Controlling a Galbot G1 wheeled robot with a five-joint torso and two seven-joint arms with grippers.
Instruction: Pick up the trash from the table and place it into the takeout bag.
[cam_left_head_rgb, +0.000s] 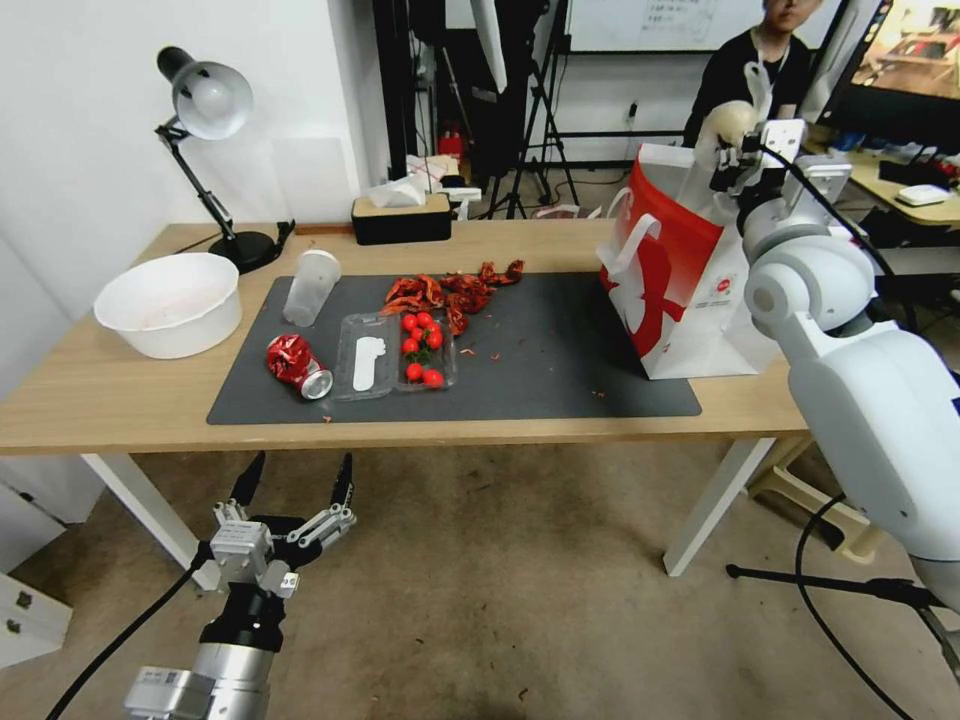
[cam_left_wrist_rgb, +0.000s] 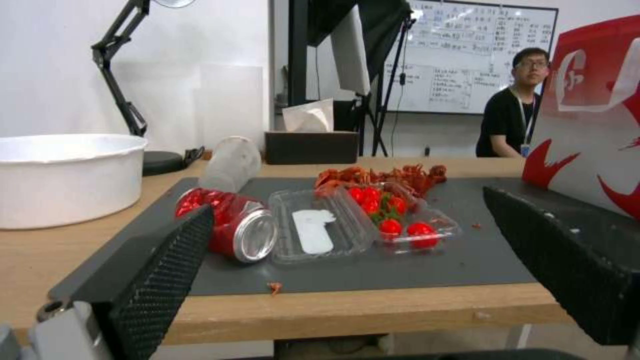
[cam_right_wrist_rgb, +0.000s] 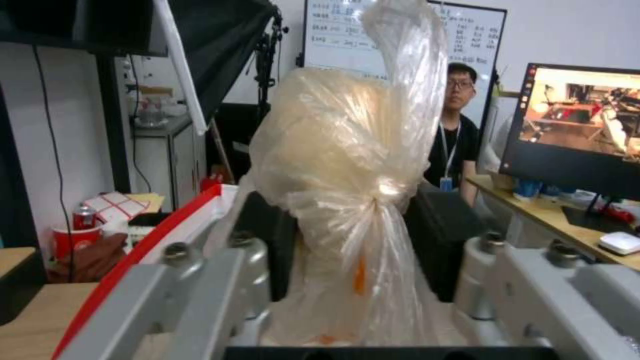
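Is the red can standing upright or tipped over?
Tipped over: the crushed red can lies on its side on the dark mat, silver end facing the table's front edge.

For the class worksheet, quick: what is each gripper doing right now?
Left gripper: jaws open, empty, in front of the table edge.
Right gripper: opening on the knotted clear bag, above the takeout bag.

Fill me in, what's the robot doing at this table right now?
It's clearing trash into the takeout bag. The right gripper holds a knotted clear bag raised above the takeout bag's open top. The left gripper hangs open in front of the table's front edge, facing the mat. On the mat lie a crushed red can, a frosted cup on its side, an open clear tray with tomatoes and red scraps. A white bowl sits on the wood.
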